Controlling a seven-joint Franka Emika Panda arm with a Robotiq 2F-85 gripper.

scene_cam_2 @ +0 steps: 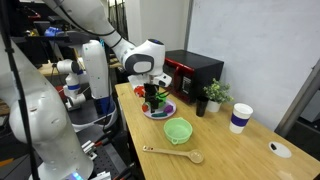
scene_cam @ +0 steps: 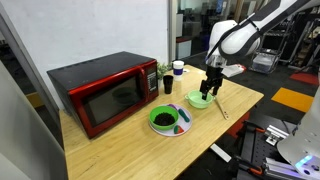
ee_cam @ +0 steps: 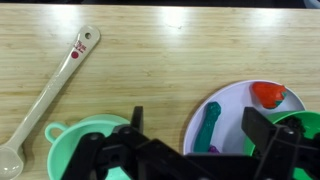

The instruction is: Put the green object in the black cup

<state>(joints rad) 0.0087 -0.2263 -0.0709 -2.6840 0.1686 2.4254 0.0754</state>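
Gripper (ee_cam: pixel 193 116) fingers fill the bottom of the wrist view, spread wide apart with nothing between them; the grip is released and empty. Seen from the wrist, the gripper hangs over the wooden table (ee_cam: pixel 180 50), above the gap between a light green bowl (ee_cam: pixel 95 127) and a pale plate (ee_cam: pixel 235 105).

Green object (ee_cam: pixel 211 122): a short, elongated teal-green piece lying flat on the plate, near the plate's edge on the side facing the light green bowl. It is not touched by either finger. A red piece (ee_cam: pixel 267 94) lies on the same plate, apart from the green object. A dark green bowl (ee_cam: pixel 300 130) sits on the plate's other side, partly cut off by the frame edge.

A pale spoon (ee_cam: pixel 50 97) lies flat on the table beyond the light green bowl, not touching it.

Black cup (scene_cam: pixel 168 86): in an exterior view it stands upright on the table just beside the red microwave (scene_cam: pixel 105 92), behind the plate and well apart from the green object. Whether it holds anything cannot be told. A white cup (scene_cam: pixel 178 68) with a blue band and a small plant (scene_cam: pixel 163 70) stand behind it.

In both exterior views the gripper (scene_cam: pixel 211 88) (scene_cam_2: pixel 152 97) points downward, raised clear of the table, near the plate and the light green bowl.
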